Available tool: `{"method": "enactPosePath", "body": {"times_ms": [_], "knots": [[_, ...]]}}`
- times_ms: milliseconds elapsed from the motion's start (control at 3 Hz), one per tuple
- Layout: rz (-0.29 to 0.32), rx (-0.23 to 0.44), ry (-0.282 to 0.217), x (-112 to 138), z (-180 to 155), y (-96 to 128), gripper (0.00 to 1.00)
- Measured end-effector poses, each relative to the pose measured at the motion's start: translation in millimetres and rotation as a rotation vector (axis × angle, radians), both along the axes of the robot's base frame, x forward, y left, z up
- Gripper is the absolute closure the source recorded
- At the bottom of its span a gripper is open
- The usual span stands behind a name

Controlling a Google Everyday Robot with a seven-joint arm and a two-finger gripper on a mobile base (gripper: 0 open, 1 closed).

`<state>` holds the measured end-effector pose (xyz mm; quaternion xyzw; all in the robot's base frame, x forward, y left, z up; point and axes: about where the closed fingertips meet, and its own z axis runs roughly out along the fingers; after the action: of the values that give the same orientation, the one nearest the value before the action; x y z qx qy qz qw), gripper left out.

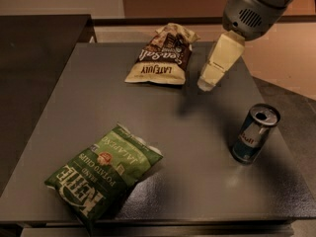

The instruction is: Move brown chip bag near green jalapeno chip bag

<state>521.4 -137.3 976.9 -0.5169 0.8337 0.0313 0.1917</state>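
Note:
The brown chip bag (162, 56) lies at the far middle of the grey table (163, 127), dark brown with cream ends reading "LATE JULY". The green jalapeno chip bag (103, 171) lies near the front left corner, crinkled, with white lettering. My gripper (207, 84) hangs above the table just right of the brown bag, a short gap apart from it. It holds nothing that I can see.
A blue and silver drink can (255, 133) stands upright on the right side of the table. A dark counter (39, 43) runs along the left. The table's right edge drops to the floor (296, 107).

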Motion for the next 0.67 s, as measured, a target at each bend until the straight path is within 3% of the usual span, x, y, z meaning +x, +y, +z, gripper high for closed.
{"method": "enactPosePath", "body": {"times_ms": [667], "knots": [[-0.237,0.046,0.033,43,-19,28,0.0]]}}
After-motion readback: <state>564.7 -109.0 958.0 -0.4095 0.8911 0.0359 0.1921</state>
